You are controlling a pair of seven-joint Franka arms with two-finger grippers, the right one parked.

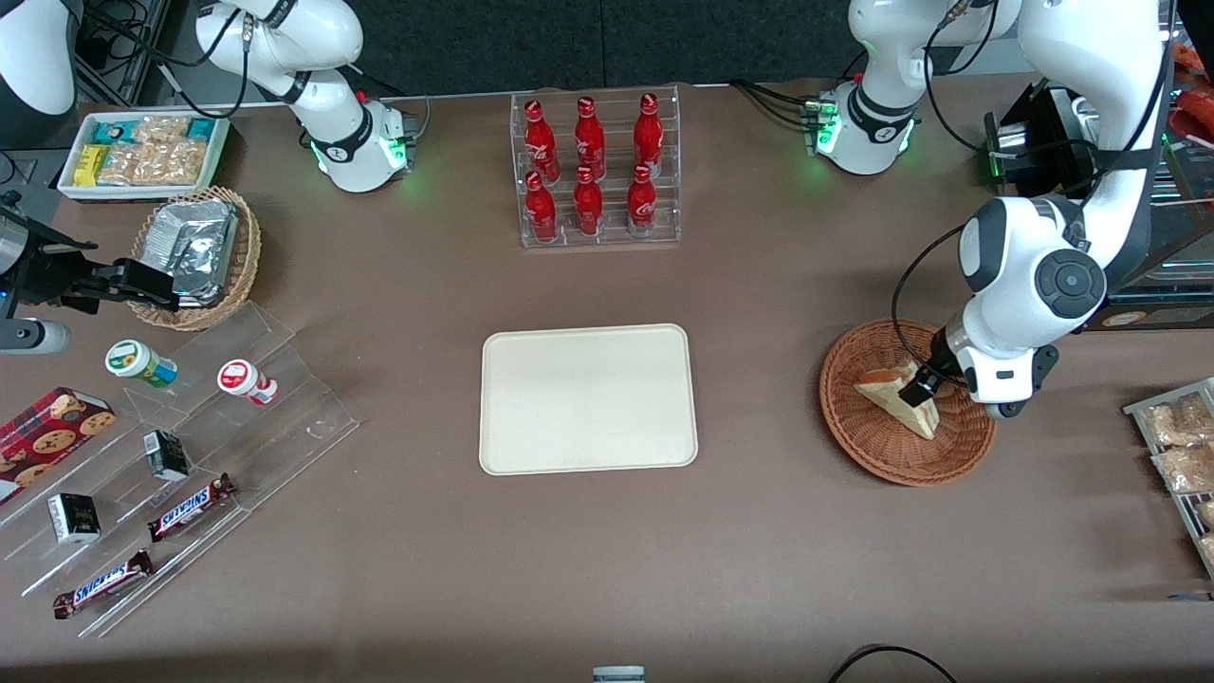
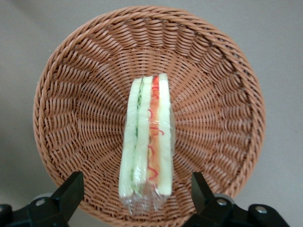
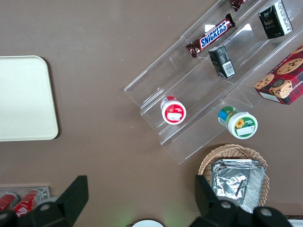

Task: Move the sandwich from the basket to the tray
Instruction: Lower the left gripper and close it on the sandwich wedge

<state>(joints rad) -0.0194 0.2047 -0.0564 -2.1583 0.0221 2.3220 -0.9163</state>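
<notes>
So the small triangular wedge sandwich point(image 2: 147, 142) of pale bread, with its red and green filling showing along the edge and clear wrap around it, is still being carried by the wide reddish-brown woven wicker basket point(image 1: 877, 453) at the working arm's end of the table. The black two-finger gripper point(image 2: 137, 189) is being held just above it with the fingers point(image 2: 71, 189) spread wide apart, one on each side of the wedge, nothing pinched yet.

Judging from that, the grab is what's being set up. The flat bread faces are probably being lined up for the squeeze, which looks right; a soft close would be wise, since the bread is likely being squashed easily and the wrap may be slippery. A straight lift should be cleared over the wicker rim before anything gets carried sideways.

The flat cream-coloured rectangular tray point(image 1: 588, 398) is sitting mid-table, well apart from the basket, with bare brown table point(image 1: 759, 531) between. The clear acrylic rack of red bottles point(image 1: 595, 171) is being kept farther from the front camera, out of the path.
</notes>
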